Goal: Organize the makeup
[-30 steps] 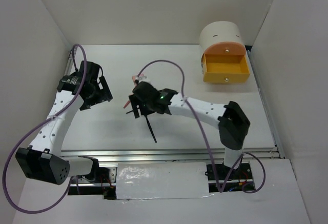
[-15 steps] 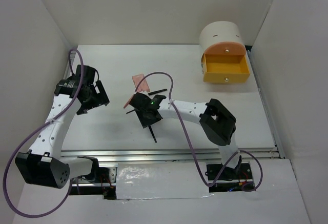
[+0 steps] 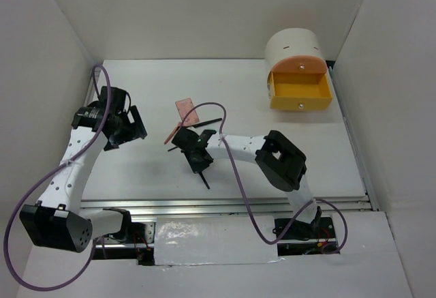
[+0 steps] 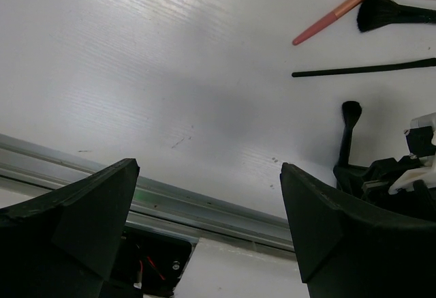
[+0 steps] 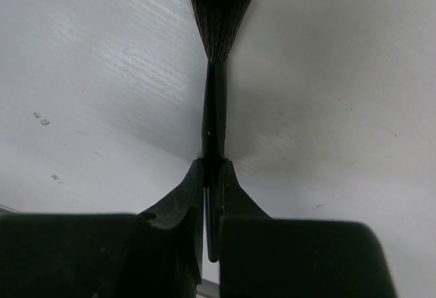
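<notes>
The right claw [image 5: 212, 174] is pressed together on the handle of a black brush [image 5: 214, 100]. In the right wrist view the thin handle runs straight up out of the pinch at lower centre, with its dark flared bristles at the top of the frame. The brush casts a soft shadow on the white bench [image 5: 102, 73]; whether the bristles touch the surface cannot be told. In the top view this claw sits at frame centre, and the held black brush sticks out from under it toward the lower right. Just above and left of the claw lies more makeup: a slanting red-handled brush [image 4: 337, 17], a fan-tipped black brush [image 4: 394, 13] beside its upper end, a thin black pencil [image 4: 368, 69] lying nearly level below them, and a pink palette [image 3: 185, 109] at the top of the cluster. A purple cable [image 3: 219, 110] from the right arm [image 3: 238, 146] arcs over the fan-tipped black brush and past the palette's edge, covering part of them in the top view. A round cream drawer unit [image 3: 294, 47] stands at the upper right, its yellow drawer [image 3: 300, 92] pulled open, well apart from the makeup. The right arm reaches from its base at lower right, bends at a dark elbow and runs leftward to the centre. The left arm [image 3: 68, 168] climbs the left side of the frame. The left claw [image 4: 210, 172] is spread wide over bare bench and faces the cluster without touching anything.
</notes>
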### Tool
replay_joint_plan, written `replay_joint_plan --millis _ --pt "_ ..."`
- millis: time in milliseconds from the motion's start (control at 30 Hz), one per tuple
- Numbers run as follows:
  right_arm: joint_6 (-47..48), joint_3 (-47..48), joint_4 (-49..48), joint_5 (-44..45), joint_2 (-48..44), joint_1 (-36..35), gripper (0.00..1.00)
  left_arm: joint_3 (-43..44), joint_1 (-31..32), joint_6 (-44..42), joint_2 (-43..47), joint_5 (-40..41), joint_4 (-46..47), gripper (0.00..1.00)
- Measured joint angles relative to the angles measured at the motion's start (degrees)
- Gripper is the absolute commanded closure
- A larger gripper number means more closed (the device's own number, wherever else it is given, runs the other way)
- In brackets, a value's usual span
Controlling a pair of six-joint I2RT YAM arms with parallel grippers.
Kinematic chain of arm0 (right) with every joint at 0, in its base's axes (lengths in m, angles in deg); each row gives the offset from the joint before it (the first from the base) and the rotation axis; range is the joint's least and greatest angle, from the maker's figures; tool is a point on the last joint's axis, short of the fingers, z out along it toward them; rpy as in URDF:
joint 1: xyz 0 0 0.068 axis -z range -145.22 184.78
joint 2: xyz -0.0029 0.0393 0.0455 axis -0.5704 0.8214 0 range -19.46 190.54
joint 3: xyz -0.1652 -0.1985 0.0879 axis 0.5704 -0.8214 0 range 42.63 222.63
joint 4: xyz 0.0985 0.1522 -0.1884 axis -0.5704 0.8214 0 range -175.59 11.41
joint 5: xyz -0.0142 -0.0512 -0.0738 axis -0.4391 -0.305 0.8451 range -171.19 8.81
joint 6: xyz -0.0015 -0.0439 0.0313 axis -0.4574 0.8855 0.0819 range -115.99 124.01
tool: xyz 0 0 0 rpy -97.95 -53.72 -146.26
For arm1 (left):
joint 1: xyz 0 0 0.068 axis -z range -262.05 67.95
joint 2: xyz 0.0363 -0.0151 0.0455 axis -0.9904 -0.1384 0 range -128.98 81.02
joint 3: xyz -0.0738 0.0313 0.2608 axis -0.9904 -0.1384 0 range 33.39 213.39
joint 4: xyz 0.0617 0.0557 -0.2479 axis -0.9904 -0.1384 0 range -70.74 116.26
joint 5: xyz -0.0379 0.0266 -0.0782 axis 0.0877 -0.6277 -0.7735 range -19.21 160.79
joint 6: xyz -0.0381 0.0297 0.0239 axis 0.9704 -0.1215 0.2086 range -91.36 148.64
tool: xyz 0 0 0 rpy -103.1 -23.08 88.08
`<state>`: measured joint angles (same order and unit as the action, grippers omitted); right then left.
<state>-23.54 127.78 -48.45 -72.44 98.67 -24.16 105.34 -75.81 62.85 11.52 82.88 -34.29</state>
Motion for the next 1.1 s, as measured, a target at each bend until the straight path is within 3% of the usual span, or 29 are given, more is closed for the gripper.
replay_joint_plan --millis 200,267,367,500,600,700,867,967,1100 --pt "-2.08 0.28 1.38 -4.17 -2.78 1.16 1.0 -0.39 -0.09 0.0 0.11 -0.48 0.2 0.01" --pt "-4.96 0.46 1.2 -6.4 -7.67 3.3 1.0 -0.39 -0.11 0.0 0.42 -0.48 0.26 0.0" --pt "-14.93 -0.94 -3.48 -7.28 -22.27 12.13 1.0 -0.37 -0.11 -0.02 1.22 -0.83 0.59 0.01" --pt "-32.72 -7.45 -12.76 7.58 -46.53 29.09 1.0 -0.35 -0.11 0.04 1.53 -2.29 0.96 0.01" --pt "-43.52 -7.1 -11.41 17.42 -53.79 35.45 1.0 -0.17 -0.11 0.07 1.51 -3.48 1.22 0.01" --pt "-50.69 -3.43 -9.99 20.55 -49.42 41.72 1.0 0.68 -0.11 0.07 1.51 -4.24 1.33 0.0" --pt "-55.04 -3.13 -6.27 17.7 -35.5 51.49 1.0 2.21 -0.11 0.02 1.73 -4.24 1.36 0.0" --pt "-55.39 -2.6 -2.49 15.76 -28.68 54.77 1.0 2.21 -0.11 0.02 2.62 -4.11 0.9 0.01" --pt "-55.34 -2.14 -0.04 14.32 -26.77 56.68 1.0 2.21 -0.11 0.0 4.39 -3.78 0.46 0.01"
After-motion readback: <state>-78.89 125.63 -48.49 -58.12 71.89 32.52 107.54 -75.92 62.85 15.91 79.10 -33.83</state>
